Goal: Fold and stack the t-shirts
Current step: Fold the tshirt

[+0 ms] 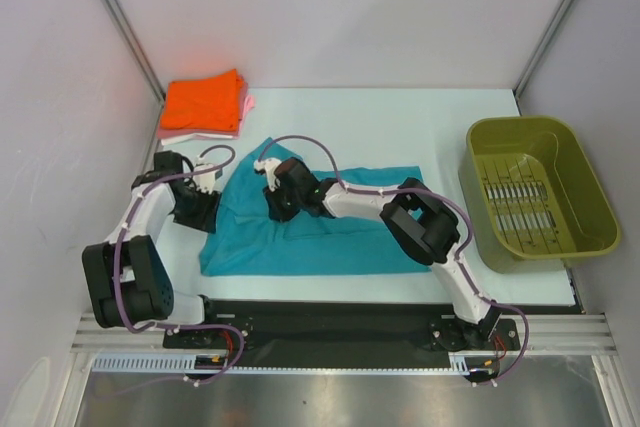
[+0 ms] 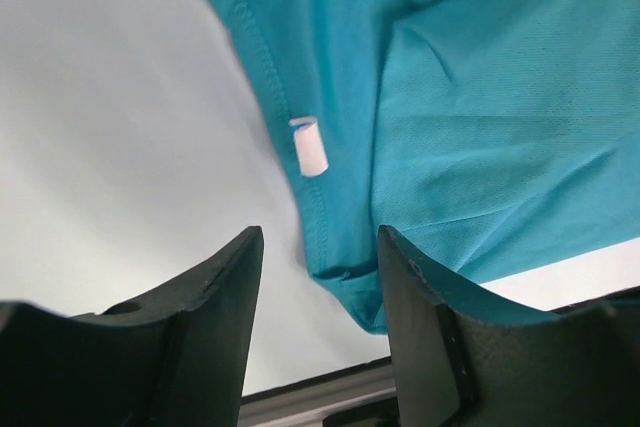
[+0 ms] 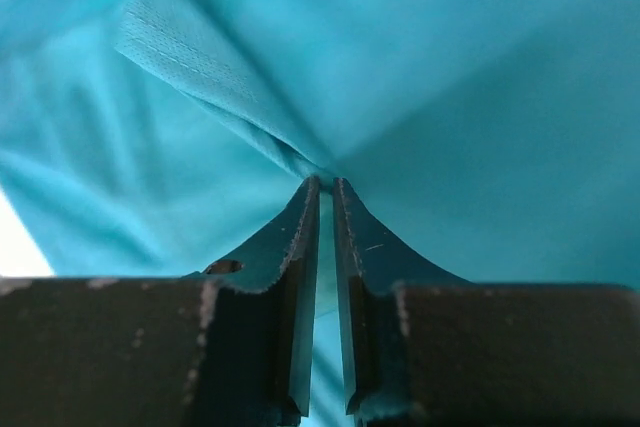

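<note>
On white table [image 1: 400,127], teal t-shirt [image 1: 330,237], grey walls [image 1: 350,7]

Pale table [image 1: 400,117]: teal t-shirt [image 1: 330,242] spread mid-table, part folded. Folded stack [image 1: 203,107], orange on top, pink and white under, far-left corner. Olive basket [image 1: 585,182] right side, apart from both.
</note>
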### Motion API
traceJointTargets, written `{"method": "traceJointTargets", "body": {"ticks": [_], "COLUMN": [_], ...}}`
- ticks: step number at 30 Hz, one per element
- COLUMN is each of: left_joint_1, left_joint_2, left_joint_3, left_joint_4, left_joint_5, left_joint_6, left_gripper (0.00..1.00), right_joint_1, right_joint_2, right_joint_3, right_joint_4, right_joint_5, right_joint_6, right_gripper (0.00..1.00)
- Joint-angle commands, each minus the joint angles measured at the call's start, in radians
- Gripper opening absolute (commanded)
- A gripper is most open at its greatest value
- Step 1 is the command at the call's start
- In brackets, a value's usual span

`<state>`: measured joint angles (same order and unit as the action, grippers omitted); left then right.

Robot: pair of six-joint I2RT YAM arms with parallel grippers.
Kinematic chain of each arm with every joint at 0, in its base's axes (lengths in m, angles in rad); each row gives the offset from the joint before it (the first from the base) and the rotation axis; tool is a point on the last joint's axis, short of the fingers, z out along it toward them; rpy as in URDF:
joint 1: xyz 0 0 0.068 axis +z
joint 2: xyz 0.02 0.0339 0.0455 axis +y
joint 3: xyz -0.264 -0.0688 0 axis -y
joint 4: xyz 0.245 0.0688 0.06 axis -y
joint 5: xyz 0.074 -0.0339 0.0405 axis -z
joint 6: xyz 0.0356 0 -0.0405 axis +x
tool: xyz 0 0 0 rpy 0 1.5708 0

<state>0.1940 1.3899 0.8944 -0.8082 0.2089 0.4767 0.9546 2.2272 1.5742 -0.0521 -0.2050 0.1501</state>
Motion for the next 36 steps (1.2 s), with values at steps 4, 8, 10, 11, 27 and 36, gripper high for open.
{"method": "traceJointTargets", "body": {"ticks": [4, 8, 10, 11, 27, 36], "left_joint_1": [-0.074, -0.155, -0.186, -0.220, -0.235, -0.294], "left_joint_2": [0.044, 0.064, 0.092, 0.103, 0.358, 0.759], "left_joint_3": [0.048, 0.035, 0.043, 0.049, 0.527, 0.969], "left_joint_4": [-0.005, 0.038, 0.073, 0.089, 0.291, 0.207], "left_joint_5": [0.095, 0.101, 0.099, 0.103, 0.029, -0.020], "left_joint_6": [0.023, 0.016, -0.004, -0.016, -0.279, -0.319], "left_gripper": [0.55, 0.55, 0.55, 0.55, 0.56, 0.56], "right_joint_1": [-0.053, -0.085, -0.102, -0.105, -0.476, -0.694], "right_joint_2": [0.014, -0.044, -0.099, -0.121, -0.391, -0.209], "right_joint_3": [0.098, 0.058, 0.021, 0.001, -0.115, 0.087], "right_joint_4": [-0.052, -0.061, -0.057, -0.055, -0.420, -0.643], "right_joint_5": [0.050, 0.033, 0.027, 0.030, 0.291, 0.285], "right_joint_6": [0.069, 0.120, 0.129, 0.138, 0.117, -0.064], "right_gripper": [0.17, 0.19, 0.20, 0.20, 0.43, 0.38]}}
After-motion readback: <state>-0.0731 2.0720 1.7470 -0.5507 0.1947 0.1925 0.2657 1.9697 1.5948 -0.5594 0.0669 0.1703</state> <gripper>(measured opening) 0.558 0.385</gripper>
